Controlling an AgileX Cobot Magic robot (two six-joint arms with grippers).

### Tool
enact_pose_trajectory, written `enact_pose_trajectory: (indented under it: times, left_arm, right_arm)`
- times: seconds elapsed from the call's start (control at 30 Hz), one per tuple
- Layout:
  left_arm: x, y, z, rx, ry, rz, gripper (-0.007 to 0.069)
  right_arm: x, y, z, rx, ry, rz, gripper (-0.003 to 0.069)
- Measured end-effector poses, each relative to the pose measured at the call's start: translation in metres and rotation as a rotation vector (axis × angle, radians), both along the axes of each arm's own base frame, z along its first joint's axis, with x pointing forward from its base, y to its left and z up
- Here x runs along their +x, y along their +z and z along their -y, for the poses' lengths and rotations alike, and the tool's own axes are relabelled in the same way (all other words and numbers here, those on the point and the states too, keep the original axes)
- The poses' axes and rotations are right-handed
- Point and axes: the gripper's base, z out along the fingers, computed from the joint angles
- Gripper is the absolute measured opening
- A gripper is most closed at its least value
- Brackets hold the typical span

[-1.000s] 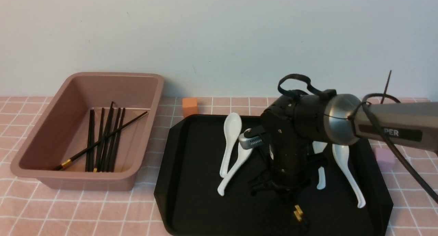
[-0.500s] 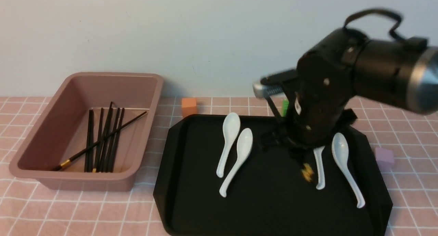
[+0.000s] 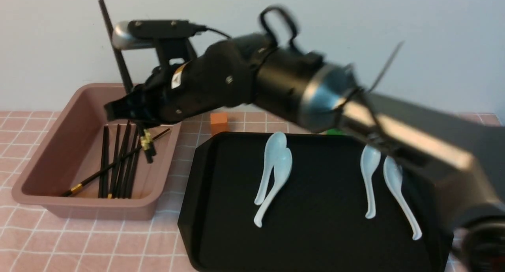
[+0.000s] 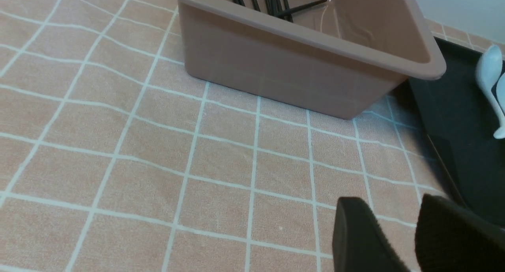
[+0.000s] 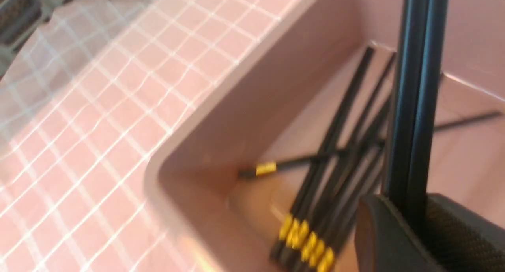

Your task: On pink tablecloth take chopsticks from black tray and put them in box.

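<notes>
Chopsticks (image 3: 117, 53), one black pair, are clamped between the closed fingers of the right gripper (image 3: 132, 106) and held steeply tilted. Their long plain ends rise above the gripper. Their gold-banded ends hang just below it, over the inside of the box (image 3: 59, 153); whether those ends touch anything there cannot be told.

A small yellow sticker (image 3: 178, 79) on the wrist behind the gripper is too blurred to read.

In the right wrist view the pair (image 5: 414, 86) runs as two parallel shafts out from between the pads of the gripper (image 5: 412, 228). Beyond them, further chopsticks (image 5: 335, 146) lie on the box (image 5: 221, 118) floor, most of them side by side with gold bands together and one lying across them.

Back along the arm from the right gripper, well apart from it, sits the black tray (image 3: 315, 244) with four white spoons (image 3: 276, 165) lying in two pairs.

The left gripper (image 4: 406, 240) holds nothing; its fingers stand slightly apart over the pink tablecloth (image 4: 158, 146) that covers the bench. The box (image 4: 296, 71) stands ahead of it, and a corner of the tray (image 4: 465, 118) lies near its outer finger.
</notes>
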Motion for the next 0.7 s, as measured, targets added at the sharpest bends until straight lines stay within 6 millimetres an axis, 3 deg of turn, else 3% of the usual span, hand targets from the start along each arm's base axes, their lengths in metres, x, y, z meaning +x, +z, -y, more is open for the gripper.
enact_pose_trajectory:
  times: [0.17,0.27,0.37,0.47,0.53,0.6,0.67,0.7]
  left_arm:
    - [0.0,0.0,0.0,0.0,0.0,0.0,0.0239]
    - [0.0,0.0,0.0,0.0,0.0,0.0,0.0239]
    - [0.0,0.0,0.0,0.0,0.0,0.0,0.0239]
    - [0.0,0.0,0.0,0.0,0.0,0.0,0.0239]
    - [0.0,0.0,0.0,0.0,0.0,0.0,0.0239]
    - [0.0,0.0,0.0,0.0,0.0,0.0,0.0239]
    - [0.0,0.0,0.0,0.0,0.0,0.0,0.0239]
    - [0.0,0.0,0.0,0.0,0.0,0.0,0.0239]
  right_arm:
    - [0.014,-0.031,-0.012,-0.017,-0.005,-0.014,0.0161]
    - [0.017,-0.041,-0.014,-0.022,-0.008,-0.013,0.0274]
    - [0.018,-0.038,-0.014,-0.021,-0.008,0.003,0.0392]
    - [0.015,-0.024,-0.009,-0.046,0.001,0.019,0.0475]
    - [0.011,-0.012,-0.004,-0.067,0.013,0.021,0.0482]
    - [-0.003,0.026,0.012,-0.124,0.039,0.038,0.0462]
    - [-0.011,0.044,0.022,-0.158,0.055,0.047,0.0442]
    - [-0.02,0.063,0.033,-0.193,0.067,0.05,0.0421]
